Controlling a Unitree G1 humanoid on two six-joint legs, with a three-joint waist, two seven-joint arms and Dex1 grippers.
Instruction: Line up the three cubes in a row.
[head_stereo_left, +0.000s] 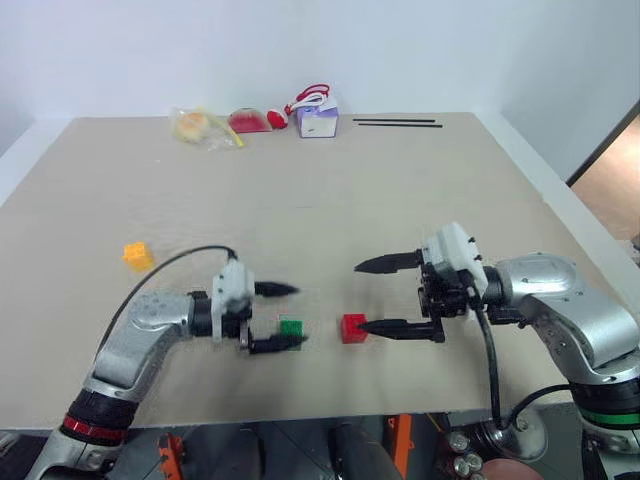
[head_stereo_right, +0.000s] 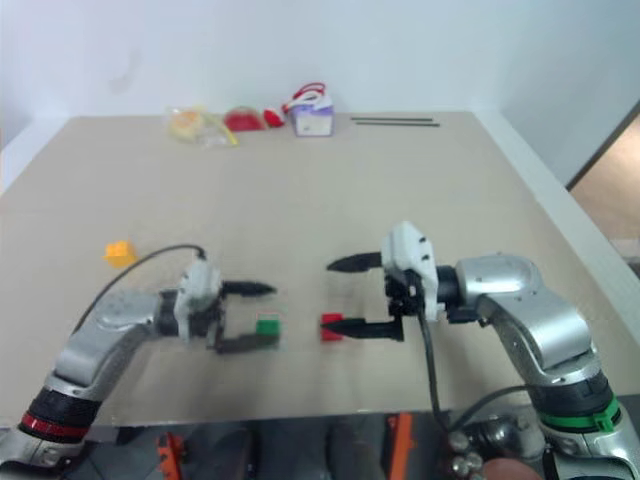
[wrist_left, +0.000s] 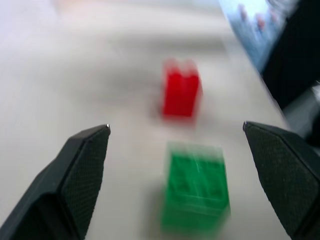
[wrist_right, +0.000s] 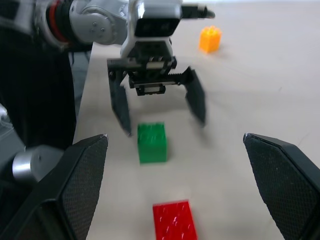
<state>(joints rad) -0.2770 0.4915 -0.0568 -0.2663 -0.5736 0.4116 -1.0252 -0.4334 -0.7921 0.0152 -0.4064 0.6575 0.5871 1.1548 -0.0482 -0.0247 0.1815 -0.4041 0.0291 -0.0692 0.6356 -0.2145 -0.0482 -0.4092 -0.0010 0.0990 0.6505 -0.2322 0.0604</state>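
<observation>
On the counter (head_stereo_left: 420, 200), the left gripper (head_stereo_left: 287, 316) hangs with fingers spread around the green cube (head_stereo_left: 291, 328), not pinching it; the right gripper (head_stereo_left: 368, 297) is spread too, empty. The red cube (head_stereo_left: 353, 327) sits beside green, so two look aligned; the yellow-orange cube (head_stereo_left: 138, 255) remains well apart, path unobstructed.

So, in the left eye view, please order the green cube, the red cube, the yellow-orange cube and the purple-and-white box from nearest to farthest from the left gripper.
1. green cube, between the open fingers of the left gripper.
2. red cube, just past the green one, by the right gripper.
3. yellow-orange cube, off to the robot's left.
4. purple-and-white box, at the table's far edge.
</observation>
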